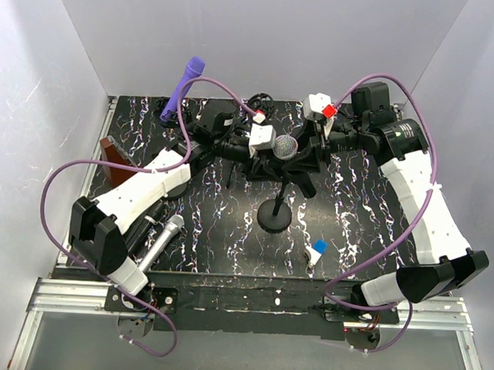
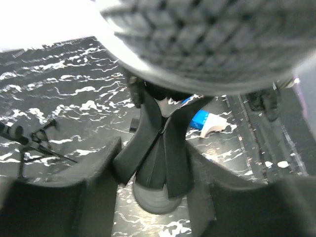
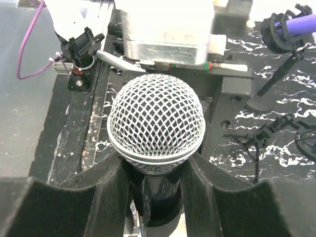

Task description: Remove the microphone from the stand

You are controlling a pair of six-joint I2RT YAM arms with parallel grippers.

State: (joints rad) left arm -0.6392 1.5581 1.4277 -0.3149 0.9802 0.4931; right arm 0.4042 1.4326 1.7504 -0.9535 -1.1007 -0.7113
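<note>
Black marbled table, shut in by white walls on three sides. The stand rises at its middle, with the microphone seated on top. From the stand's right, the right gripper pinches the microphone just under its mesh head. From the stand's left, the left gripper straddles the stand's neck; I cannot tell whether it presses. Bare tabletop lies in front of the stand, flanked by a blue clip on the right and a silver microphone on the left. A purple microphone stands behind and to the left, at the back edge.

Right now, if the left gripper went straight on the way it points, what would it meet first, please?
The stand's black clip, which sits right between its jaws, just under the mesh head of the microphone. Depth is hard to judge; it may be touching.
</note>
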